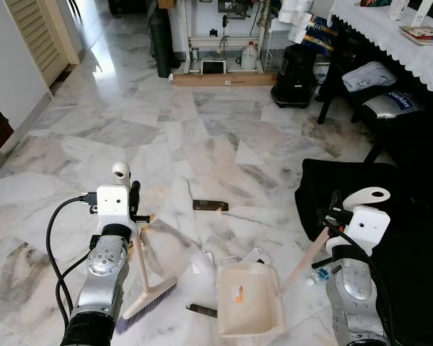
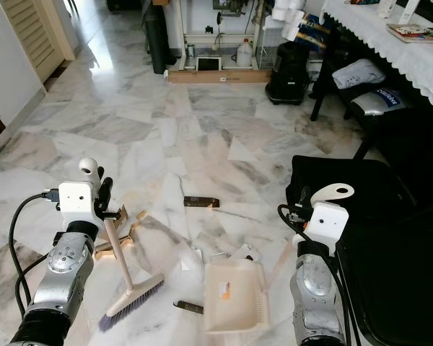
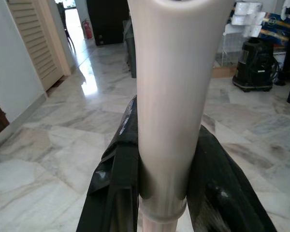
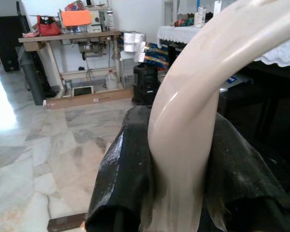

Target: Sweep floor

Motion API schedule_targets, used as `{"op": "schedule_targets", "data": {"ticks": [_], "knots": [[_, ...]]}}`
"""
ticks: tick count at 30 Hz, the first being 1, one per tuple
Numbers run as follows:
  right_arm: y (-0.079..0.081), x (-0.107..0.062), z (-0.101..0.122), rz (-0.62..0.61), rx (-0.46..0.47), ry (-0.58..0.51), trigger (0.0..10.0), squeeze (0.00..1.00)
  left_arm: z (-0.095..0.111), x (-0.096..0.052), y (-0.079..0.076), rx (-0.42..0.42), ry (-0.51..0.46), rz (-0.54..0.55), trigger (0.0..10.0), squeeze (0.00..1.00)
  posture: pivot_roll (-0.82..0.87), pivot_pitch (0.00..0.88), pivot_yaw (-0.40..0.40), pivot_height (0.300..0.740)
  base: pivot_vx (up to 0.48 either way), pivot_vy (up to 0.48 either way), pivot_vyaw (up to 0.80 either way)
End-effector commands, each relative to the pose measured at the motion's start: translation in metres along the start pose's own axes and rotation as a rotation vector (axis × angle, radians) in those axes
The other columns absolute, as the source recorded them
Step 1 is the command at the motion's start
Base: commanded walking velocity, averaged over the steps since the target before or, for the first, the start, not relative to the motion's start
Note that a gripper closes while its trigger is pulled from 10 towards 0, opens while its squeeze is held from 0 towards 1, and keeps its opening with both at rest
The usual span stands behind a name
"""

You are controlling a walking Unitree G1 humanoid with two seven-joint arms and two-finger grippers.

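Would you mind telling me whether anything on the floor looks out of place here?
Yes: litter is scattered on the marble floor. A dark brown bar lies ahead of the dustpan, a small dark stick sits between the dustpan and the broom, and white scraps lie near the pan's far edge.

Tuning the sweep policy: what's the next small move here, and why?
Probably draw the broom in the left gripper rightward, pushing the dark wrapper toward the dustpan. The right gripper holds the pan on the floor, and the wrapper lies between bristles and pan.
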State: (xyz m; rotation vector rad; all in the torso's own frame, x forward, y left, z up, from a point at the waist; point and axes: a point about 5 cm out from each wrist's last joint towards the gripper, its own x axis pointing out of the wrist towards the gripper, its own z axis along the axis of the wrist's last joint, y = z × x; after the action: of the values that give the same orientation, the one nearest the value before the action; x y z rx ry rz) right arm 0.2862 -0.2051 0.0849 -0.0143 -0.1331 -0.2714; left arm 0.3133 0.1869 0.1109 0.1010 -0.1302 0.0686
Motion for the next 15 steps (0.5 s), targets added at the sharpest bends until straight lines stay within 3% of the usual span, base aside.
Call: {"op": "schedule_targets", "data": {"ticks": [1, 15], "knots": [[0.0021, 0.0037, 0.0103, 0.002, 0.01, -0.048, 10.0, 0.0, 0.0074, 0.0031, -0.0001, 0.01, -0.04, 0.001, 10.0, 0.0, -0.07, 0.046, 0.013, 0.74, 0.0, 0.0, 0.0], [0.0001, 0.0022, 0.0088, -0.003, 0.0, -0.041, 10.0, 0.0, 0.0073, 0.0032, 0.0008, 0.012, -0.039, 0.007, 10.0, 0.0, -0.07, 0.05, 0.013, 0.74, 0.0, 0.0, 0.0]]}}
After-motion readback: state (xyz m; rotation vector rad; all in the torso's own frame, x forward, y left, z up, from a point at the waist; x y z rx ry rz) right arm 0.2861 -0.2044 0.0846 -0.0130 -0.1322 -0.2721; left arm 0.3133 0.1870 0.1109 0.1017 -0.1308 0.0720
